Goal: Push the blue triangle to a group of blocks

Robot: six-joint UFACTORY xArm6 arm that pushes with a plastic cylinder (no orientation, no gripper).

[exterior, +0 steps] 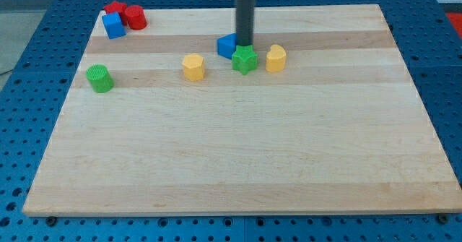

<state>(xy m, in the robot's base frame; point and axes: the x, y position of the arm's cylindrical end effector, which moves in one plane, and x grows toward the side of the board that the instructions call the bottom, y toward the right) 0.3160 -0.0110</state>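
Note:
The blue triangle (227,45) lies near the board's top middle, partly hidden behind my rod. My tip (245,45) rests just right of the blue triangle and right behind the green star (245,59). A yellow block (276,58) sits to the right of the green star. A yellow hexagon (193,66) lies to the left and a little below the blue triangle. These blocks form a loose cluster around the tip.
A red block (113,10), a red cylinder (135,16) and a blue cube (113,25) are grouped at the top left corner of the wooden board (238,155). A green cylinder (99,78) stands alone at the left edge.

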